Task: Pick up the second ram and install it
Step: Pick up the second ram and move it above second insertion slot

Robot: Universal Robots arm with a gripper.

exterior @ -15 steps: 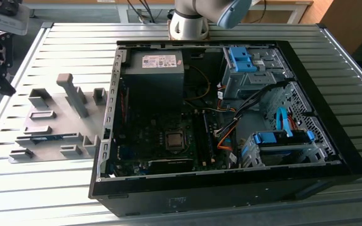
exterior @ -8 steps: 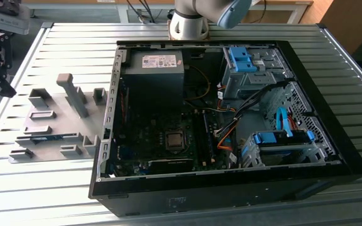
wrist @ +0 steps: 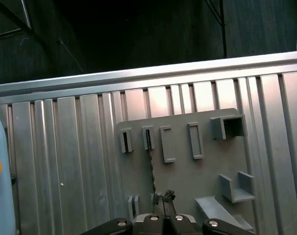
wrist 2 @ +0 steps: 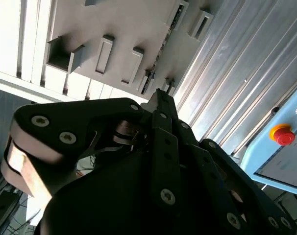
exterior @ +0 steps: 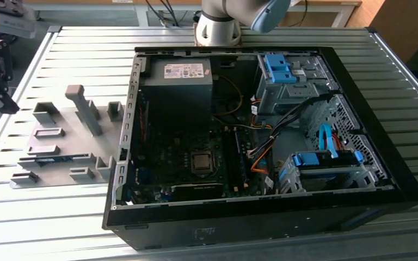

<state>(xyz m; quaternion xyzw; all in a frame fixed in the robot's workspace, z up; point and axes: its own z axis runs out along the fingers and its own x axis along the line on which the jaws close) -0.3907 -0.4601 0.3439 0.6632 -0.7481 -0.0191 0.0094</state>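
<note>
- ram (wrist: 152, 171) stands on edge in fixture (wrist: 207, 176) slot; likely light, stiff, fragile
- take it by the long edges at mid-length; avoid chips
- gripper (wrist: 163, 197) jaws together, empty, above ram

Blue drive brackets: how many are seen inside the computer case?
2, inside the computer case. Upper blue bracket: high in the exterior view. Lower blue bracket: toward its lower right. More may be hidden.

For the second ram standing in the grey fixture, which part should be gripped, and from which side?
Probably its free upper long edge, near mid-length, coming straight down with fingers on the two flat faces. The second ram stands on edge in the grey fixture, slotted at both ends.
</note>
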